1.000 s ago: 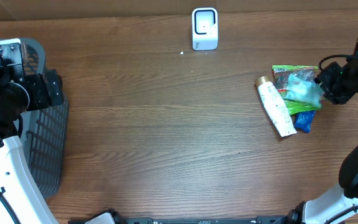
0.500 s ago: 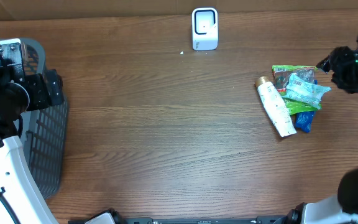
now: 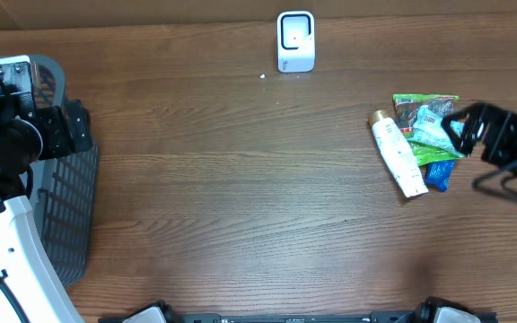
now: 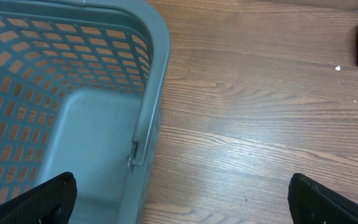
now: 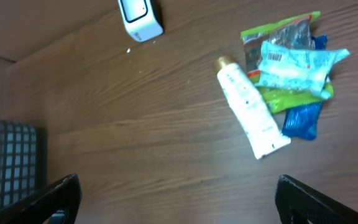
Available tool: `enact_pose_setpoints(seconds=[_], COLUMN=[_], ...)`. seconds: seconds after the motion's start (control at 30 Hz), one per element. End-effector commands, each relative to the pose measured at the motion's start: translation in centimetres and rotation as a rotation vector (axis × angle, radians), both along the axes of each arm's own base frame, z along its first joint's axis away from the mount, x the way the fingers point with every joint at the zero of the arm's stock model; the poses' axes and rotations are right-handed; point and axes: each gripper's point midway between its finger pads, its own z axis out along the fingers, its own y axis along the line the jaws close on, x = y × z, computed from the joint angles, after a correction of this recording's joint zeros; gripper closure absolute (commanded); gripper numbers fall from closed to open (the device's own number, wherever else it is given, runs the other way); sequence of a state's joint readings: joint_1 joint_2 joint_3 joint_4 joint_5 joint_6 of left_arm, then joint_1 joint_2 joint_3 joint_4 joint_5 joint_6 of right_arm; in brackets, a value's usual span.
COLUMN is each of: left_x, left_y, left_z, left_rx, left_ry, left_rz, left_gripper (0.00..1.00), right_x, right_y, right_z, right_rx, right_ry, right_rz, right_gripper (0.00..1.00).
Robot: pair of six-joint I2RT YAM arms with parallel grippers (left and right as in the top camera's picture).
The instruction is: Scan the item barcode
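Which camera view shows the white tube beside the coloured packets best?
The right wrist view: the white tube appears whole, large and uncovered, from cap to flat end. The overhead view also shows the white tube whole, but smaller. The left wrist view does not show it.

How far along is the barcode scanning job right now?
Done: nothing visible; the basket looks empty where it shows. In hand: nothing; the right tool is open beside the pile, the left tool open at the basket. Left: the white tube, pale blue packet, green packet and blue packet lie heaped, far from the scanner, apparently unscanned.
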State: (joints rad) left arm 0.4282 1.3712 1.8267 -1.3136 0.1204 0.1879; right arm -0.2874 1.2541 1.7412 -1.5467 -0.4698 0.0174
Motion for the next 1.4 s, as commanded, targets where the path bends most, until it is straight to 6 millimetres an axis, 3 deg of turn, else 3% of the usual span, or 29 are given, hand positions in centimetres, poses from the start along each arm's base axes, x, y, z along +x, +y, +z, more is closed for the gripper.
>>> enact_pose_setpoints(seconds=[0.0, 0.17, 0.5, 0.7, 0.9, 1.03, 1.2, 1.37], left_x=[0.1, 0.1, 0.1, 0.1, 0.1, 0.1, 0.1, 0.1], left_y=[0.0, 0.0, 0.0, 0.0, 0.0, 0.0, 0.0, 0.0], left_z=[0.4, 0.4, 0.4, 0.4, 0.4, 0.4, 0.4, 0.4], left_rx=[0.012, 0.012, 0.012, 0.012, 0.012, 0.012, 0.012, 0.012], left_ry=[-0.010, -0.010, -0.010, -0.010, -0.010, -0.010, -0.010, -0.010], left_rz=[-0.015, -0.015, -0.015, -0.015, -0.015, -0.015, -0.015, -0.015], left_gripper=[0.00, 0.00, 0.00, 0.00, 0.00, 0.00, 0.00, 0.00], right_x=[-1.8, -2.4, -1.7, -2.2, -3.2, -3.0, -1.0, 0.6], right_y=[0.7, 0.8, 0.6, -1.5, -0.4, -1.1, -1.8, 0.0], right_z=[1.6, 1.9, 1.3, 0.3, 1.1, 2.5, 4.5, 4.3], right_rx=[-0.016, -0.027, -0.020, -0.195, -0.212, -0.309, -0.390, -0.380], right_ry=[-0.054, -0.069, -0.041, -0.001, -0.046, -0.140, -0.347, -0.553], right_rz=[0.020, 0.016, 0.016, -0.048, -0.009, -0.035, -0.085, -0.050], right_gripper=[0.00, 0.00, 0.00, 0.00, 0.00, 0.00, 0.00, 0.00])
